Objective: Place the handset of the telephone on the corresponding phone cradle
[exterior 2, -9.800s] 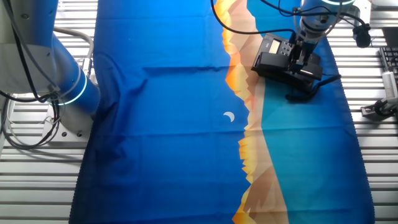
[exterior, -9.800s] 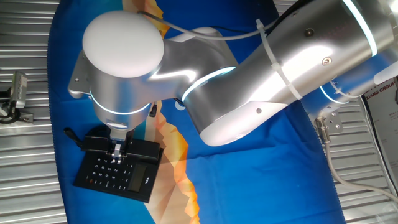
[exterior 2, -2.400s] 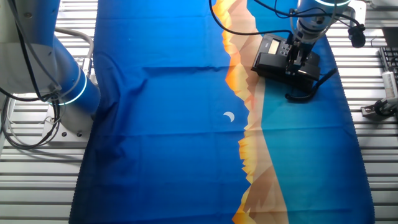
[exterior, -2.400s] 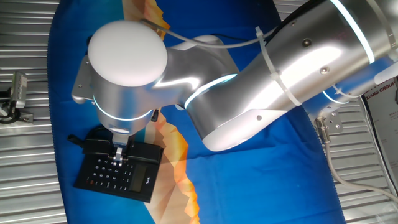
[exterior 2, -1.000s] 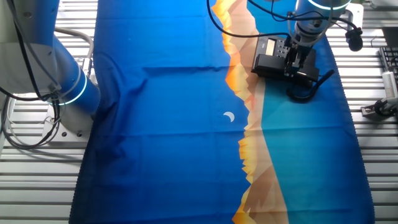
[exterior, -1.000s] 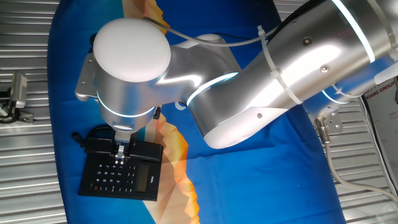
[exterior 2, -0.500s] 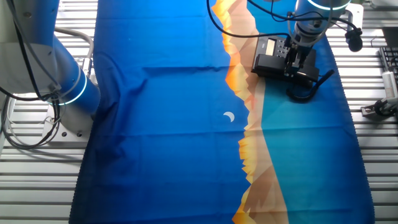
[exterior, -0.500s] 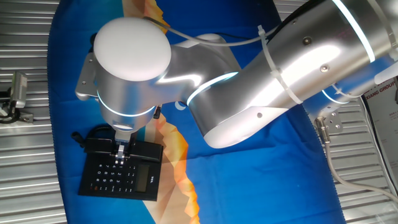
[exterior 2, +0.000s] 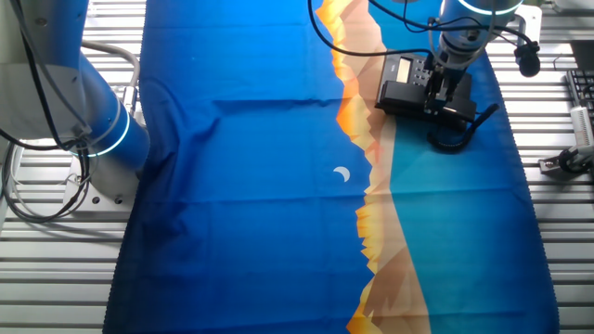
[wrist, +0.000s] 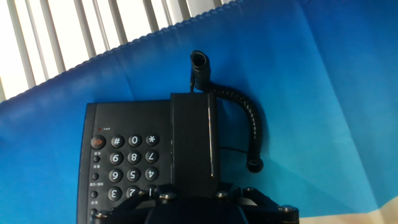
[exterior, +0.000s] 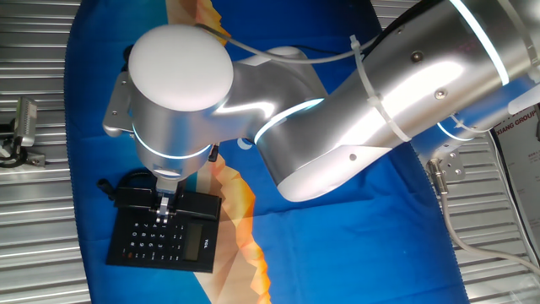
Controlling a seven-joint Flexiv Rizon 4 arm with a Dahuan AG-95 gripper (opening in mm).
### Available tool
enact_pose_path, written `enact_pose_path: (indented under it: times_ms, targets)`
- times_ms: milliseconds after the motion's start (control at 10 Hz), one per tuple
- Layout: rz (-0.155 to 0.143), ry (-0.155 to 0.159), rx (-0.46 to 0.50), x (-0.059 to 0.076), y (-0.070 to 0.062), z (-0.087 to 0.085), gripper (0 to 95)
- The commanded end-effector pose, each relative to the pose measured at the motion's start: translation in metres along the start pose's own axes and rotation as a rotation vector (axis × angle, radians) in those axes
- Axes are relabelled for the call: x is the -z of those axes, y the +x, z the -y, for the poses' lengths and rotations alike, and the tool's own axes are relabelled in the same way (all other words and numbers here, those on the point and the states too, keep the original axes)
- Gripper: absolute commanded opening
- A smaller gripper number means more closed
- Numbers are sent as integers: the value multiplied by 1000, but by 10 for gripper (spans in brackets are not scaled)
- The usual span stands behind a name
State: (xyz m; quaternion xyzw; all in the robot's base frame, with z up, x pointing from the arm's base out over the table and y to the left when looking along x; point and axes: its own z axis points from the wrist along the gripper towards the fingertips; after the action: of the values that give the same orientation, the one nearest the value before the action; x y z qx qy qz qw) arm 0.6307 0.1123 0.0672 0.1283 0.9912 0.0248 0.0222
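Telephone [exterior: 160, 238] on the cloth [exterior: 354, 245], near its left edge in one fixed view. Handset [wrist: 194, 146] along the base's right side in the hand view, keypad [wrist: 124, 165] left of it, coiled cord [wrist: 249, 127] looping to the right. Gripper [exterior: 164, 211] directly above the handset.

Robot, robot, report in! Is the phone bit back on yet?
Pincer astride handset, grip unclear. Handset lying along phone cradle. Coiled cord off to the side, nothing blocking.

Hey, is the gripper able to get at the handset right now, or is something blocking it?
Probably yes. The gripper sits right over the handset, which lies along the phone base. Nothing sits between them; the coiled cord curls off to the side.
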Motion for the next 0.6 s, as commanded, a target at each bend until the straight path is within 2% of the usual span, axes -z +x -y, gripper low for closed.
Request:
enact_pose_path:
  times_ms: [100,600]
  targets:
    - [-1,1,-1,-2,-1,-1,0]
    - [-3,4,-1,-3,-2,-2,0]
